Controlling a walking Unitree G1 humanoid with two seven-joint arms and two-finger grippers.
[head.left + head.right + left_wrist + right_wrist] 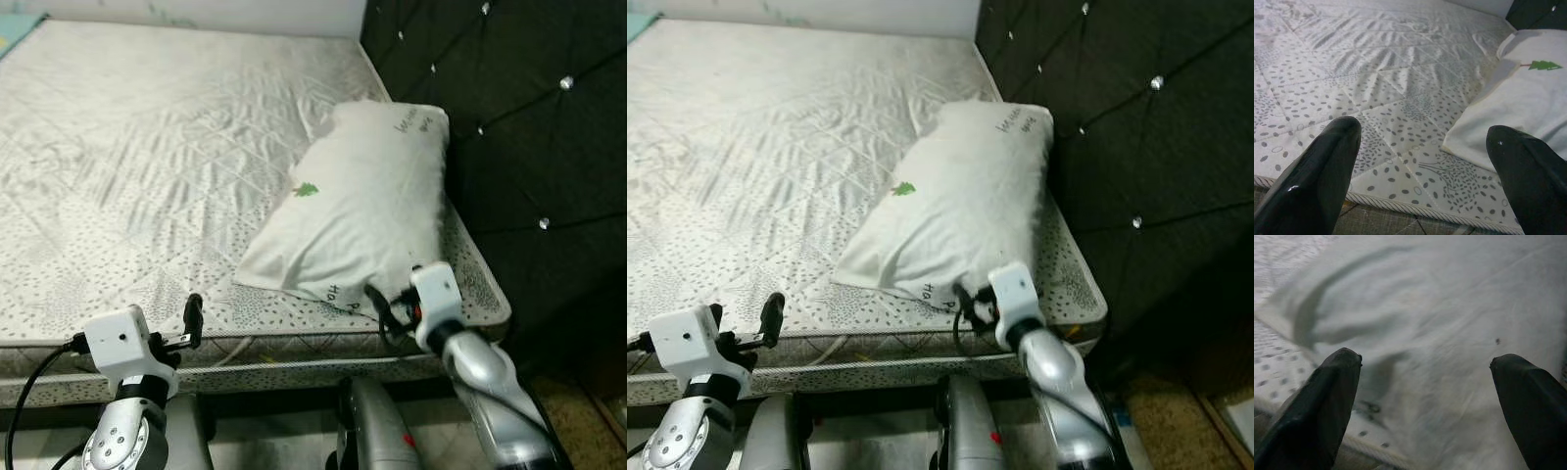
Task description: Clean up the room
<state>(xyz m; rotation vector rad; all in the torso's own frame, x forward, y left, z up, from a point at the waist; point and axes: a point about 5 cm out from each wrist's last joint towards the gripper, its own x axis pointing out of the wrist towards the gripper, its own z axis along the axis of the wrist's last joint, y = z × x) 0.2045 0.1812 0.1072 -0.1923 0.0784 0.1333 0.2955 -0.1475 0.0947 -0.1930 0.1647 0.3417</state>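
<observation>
While the pillow (pixel 362 201) lies slantwise on the right side of the mattress (pixel 147 166), its far end up near the dark tufted headboard (pixel 509 127) and its near corner down by the bed's front edge, both arms are up at that edge. It's a white pillow with a small green tree mark (pixel 306 189) and some dark lettering at each end. Right at its near corner sits the right gripper (pixel 1425 367), fingers (pixel 1327 401) spread wide, the pillow's cloth stretching between and beyond them but nothing caught; whether the tips touch the fabric, I cannot tell. Over on the other side, the left gripper (pixel 1425 142) hovers at the front rim of the mattress, well apart from the pillow, its fingers (pixel 1317 171) spread wide too, holding nothing. Grey speckled quilting covers the mattress, with a corded seam along the front edge, and a pale wall (pixel 245 15) runs behind the bed.
</observation>
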